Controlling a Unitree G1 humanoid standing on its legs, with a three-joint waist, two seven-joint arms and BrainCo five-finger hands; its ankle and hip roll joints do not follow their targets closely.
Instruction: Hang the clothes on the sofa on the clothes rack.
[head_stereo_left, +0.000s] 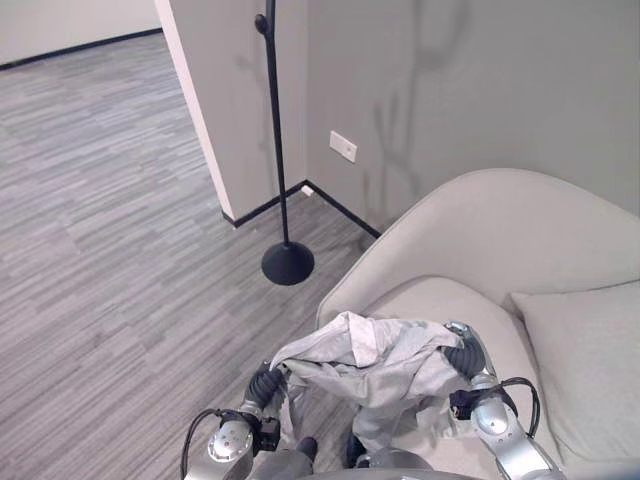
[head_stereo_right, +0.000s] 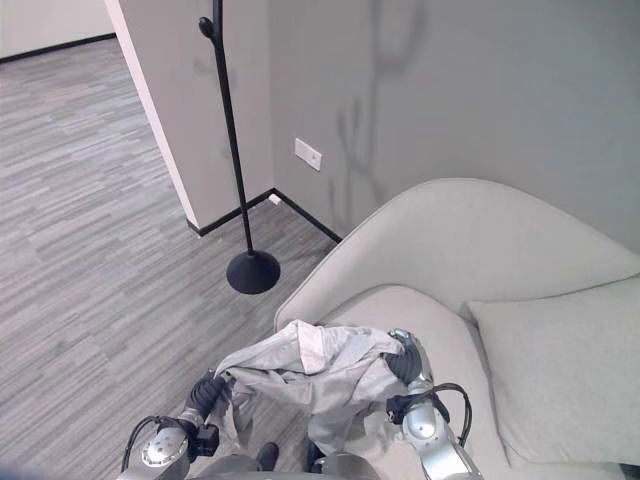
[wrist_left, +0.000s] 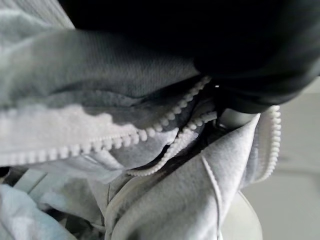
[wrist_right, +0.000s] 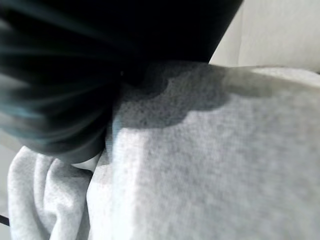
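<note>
Grey jacket (head_stereo_left: 370, 365) held up between my two hands, in front of the sofa (head_stereo_left: 500, 250).

My left hand (head_stereo_left: 265, 385) and right hand (head_stereo_left: 465, 358) are each closed on the cloth at either end. In the left wrist view the white zipper (wrist_left: 170, 132) runs right past the dark cover. The jacket sags between the hands above the seat's front edge. The rack (head_stereo_left: 283, 150) stands well apart, by the wall corner, with a cushion (head_stereo_left: 585, 360) on my right.
</note>
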